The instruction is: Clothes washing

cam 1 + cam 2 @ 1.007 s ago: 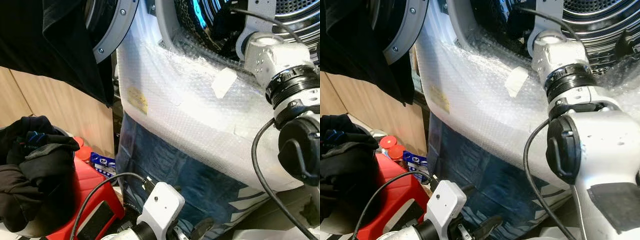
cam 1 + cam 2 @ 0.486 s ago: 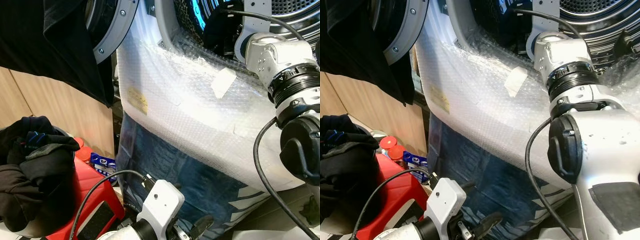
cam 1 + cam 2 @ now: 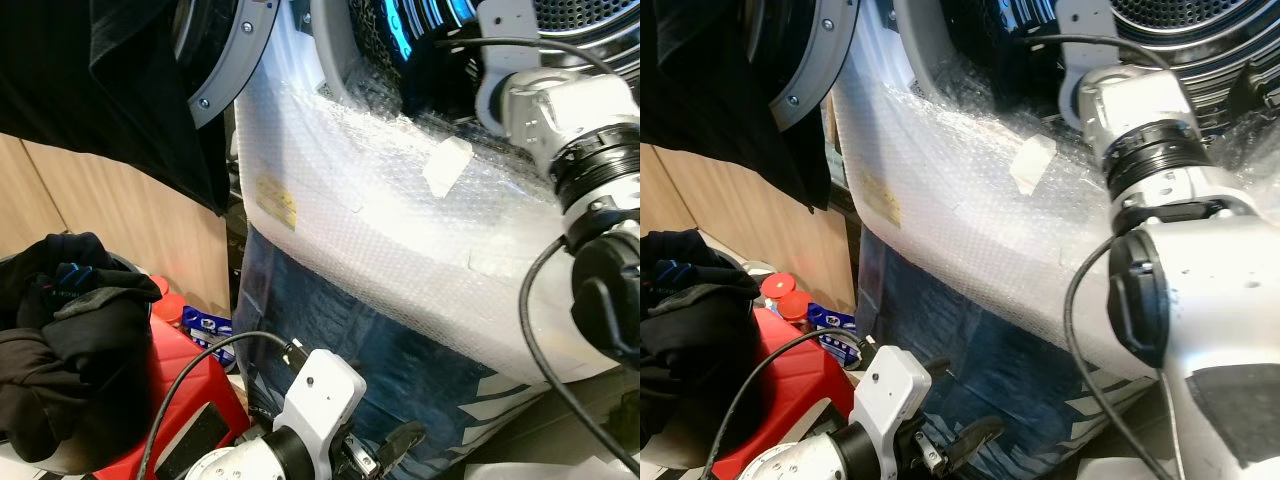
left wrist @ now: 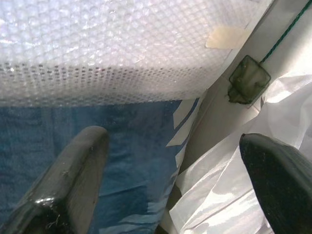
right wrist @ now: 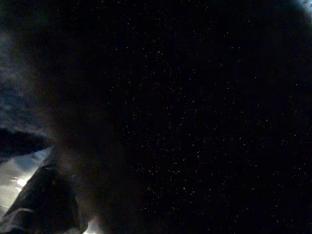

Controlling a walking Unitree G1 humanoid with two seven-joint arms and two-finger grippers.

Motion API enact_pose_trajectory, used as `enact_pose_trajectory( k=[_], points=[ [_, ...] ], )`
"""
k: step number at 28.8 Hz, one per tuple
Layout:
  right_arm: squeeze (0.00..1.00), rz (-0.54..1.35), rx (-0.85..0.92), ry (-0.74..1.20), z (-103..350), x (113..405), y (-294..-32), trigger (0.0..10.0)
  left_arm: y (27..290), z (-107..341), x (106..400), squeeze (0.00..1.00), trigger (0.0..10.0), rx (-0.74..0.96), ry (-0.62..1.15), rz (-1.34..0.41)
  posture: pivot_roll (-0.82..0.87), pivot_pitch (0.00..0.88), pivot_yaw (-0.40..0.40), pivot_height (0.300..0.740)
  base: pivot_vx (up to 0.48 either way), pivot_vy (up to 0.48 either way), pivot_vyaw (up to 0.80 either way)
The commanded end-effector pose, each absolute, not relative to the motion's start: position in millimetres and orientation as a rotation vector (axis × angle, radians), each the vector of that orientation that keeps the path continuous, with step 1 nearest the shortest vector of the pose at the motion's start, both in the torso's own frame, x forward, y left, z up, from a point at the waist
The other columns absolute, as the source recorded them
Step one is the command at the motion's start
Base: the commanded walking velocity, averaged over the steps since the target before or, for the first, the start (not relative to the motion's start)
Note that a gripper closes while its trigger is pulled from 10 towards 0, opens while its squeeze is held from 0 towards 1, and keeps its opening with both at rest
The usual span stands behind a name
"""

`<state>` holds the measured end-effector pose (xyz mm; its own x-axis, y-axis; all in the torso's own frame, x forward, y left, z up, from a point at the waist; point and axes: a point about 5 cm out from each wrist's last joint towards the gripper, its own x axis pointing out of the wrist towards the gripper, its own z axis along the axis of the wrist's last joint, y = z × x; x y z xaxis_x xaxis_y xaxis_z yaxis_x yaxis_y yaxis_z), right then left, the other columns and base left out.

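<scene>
We find the left end effector (image 4: 170, 185) low in front of the washer (image 3: 400, 230), its two black fingers (image 4: 68, 180) spread wide apart with nothing between them. It points at the blue panel (image 4: 97, 141) below the washer's bubble wrap (image 4: 112, 53), and at white plastic sheeting (image 4: 234, 175) beside that panel. A strip of tape (image 4: 226, 36) sits on the wrap's edge.

From the head views, we see the left wrist's white camera block (image 3: 320, 395) near the lower edge, with a black cable (image 3: 215, 350) looping from it.

The right arm (image 3: 570, 130) reaches up and into the drum opening (image 3: 420, 50) of the washer. Its wrist view is almost wholly dark; we cannot tell whether the right end effector is open or closed, and we make out no more than a dim fold of dark material (image 5: 44, 200) at one corner.

The washer's front is wrapped in bubble wrap, with a tape patch (image 3: 447, 165) and a yellow label (image 3: 275, 200) on it. The door (image 3: 225, 50) stands open to the left, and a black garment (image 3: 110, 90) hangs over it.

The remaining clothes (image 3: 70, 350), a dark bundle, lie heaped at lower left, beside a red container (image 3: 195, 390). Behind it stand red caps (image 3: 785, 290) and a blue-labelled packet (image 3: 205, 322). A wooden wall panel (image 3: 120, 230) backs this area.
</scene>
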<state>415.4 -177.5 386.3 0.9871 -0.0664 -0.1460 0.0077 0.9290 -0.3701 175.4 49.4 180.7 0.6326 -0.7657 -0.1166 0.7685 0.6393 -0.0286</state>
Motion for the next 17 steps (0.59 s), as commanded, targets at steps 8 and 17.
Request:
enact_pose_trajectory(
  k=[8,17],
  points=[
    [0.0,0.013,-0.561,0.134,404,409,-198,10.0,48,181,184,0.0,10.0,0.027,0.109,-0.913,0.03,0.042,-0.174,0.74,0.0,0.0,0.0],
    [0.0,-0.174,-1.193,-0.066,430,405,-209,10.0,46,182,190,0.0,10.0,0.029,0.091,-0.92,0.02,0.029,-0.169,0.74,0.0,0.0,0.0]
  ],
)
